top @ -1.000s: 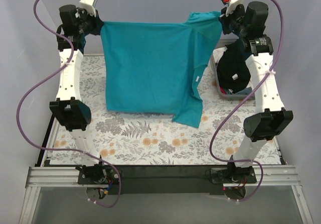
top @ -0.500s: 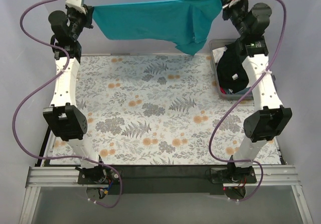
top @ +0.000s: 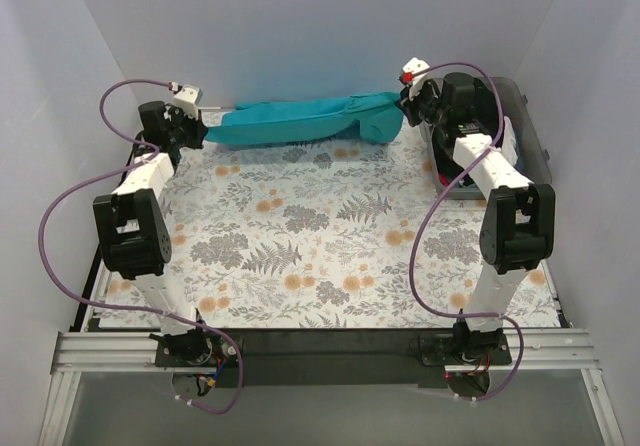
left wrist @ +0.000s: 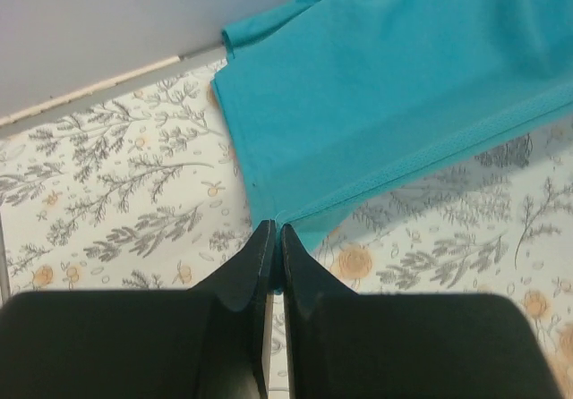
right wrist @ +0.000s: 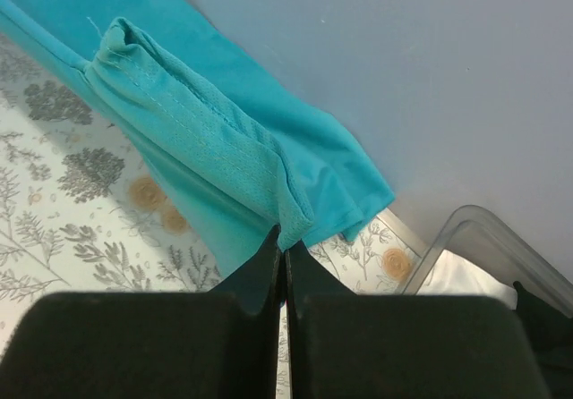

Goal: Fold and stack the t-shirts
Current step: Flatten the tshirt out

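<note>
The teal t-shirt (top: 305,122) stretches in a low band along the table's far edge, between my two grippers. My left gripper (top: 207,132) is shut on its left corner; in the left wrist view the cloth (left wrist: 394,104) fans out from the closed fingertips (left wrist: 276,229). My right gripper (top: 404,114) is shut on the right end, where a bunched fold of teal cloth (right wrist: 215,148) meets the closed tips (right wrist: 282,233). Other t-shirts, dark and whitish, lie in the clear bin (top: 530,126) behind the right arm, mostly hidden by it.
The floral tablecloth (top: 320,236) covers the table. The back wall (top: 300,36) stands right behind the shirt, with side walls left and right. The clear plastic bin's rim (right wrist: 466,229) shows at the right wrist view's lower right.
Both arms have swung down. The teal shirt went from hanging high in a sheet to lying low along the far edge of the table.
</note>
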Controlling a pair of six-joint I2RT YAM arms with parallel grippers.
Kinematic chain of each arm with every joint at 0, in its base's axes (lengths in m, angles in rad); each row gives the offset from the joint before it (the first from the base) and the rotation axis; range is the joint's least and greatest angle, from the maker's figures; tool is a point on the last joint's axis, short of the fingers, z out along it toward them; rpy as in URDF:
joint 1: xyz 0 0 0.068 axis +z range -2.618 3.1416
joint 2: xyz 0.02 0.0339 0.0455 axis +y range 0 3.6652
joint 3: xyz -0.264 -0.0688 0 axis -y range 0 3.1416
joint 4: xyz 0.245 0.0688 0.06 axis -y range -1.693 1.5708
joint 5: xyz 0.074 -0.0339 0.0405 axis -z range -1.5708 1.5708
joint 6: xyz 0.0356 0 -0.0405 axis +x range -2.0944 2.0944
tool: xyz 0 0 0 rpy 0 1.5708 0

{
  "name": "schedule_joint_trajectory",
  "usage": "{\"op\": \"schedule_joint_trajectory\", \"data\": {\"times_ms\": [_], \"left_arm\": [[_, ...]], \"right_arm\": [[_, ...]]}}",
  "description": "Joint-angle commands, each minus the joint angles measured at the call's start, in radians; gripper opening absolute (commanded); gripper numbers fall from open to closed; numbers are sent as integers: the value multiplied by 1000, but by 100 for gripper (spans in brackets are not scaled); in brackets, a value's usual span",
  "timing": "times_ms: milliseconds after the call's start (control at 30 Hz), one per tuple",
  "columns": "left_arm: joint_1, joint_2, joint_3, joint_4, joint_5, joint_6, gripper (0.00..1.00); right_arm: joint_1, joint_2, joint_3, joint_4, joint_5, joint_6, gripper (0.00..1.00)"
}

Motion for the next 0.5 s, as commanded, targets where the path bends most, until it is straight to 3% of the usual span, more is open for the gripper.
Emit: {"op": "schedule_joint_trajectory", "data": {"times_ms": [0,200,267,467], "left_arm": [[48,-107,-6,-49,68,68,0],[91,-256,-102,-267,226,225,0],[100,-315,-107,-425,292,302,0],[111,-461,-233,-917,306,760,0]], "right_arm": [[-6,-130,-32,-9,-38,-66,1],[-4,-225,-63,-323,-93,-237,1],[-3,-253,-66,-476,-108,-340,1],[16,-439,-286,-710,-92,-618,1]]}}
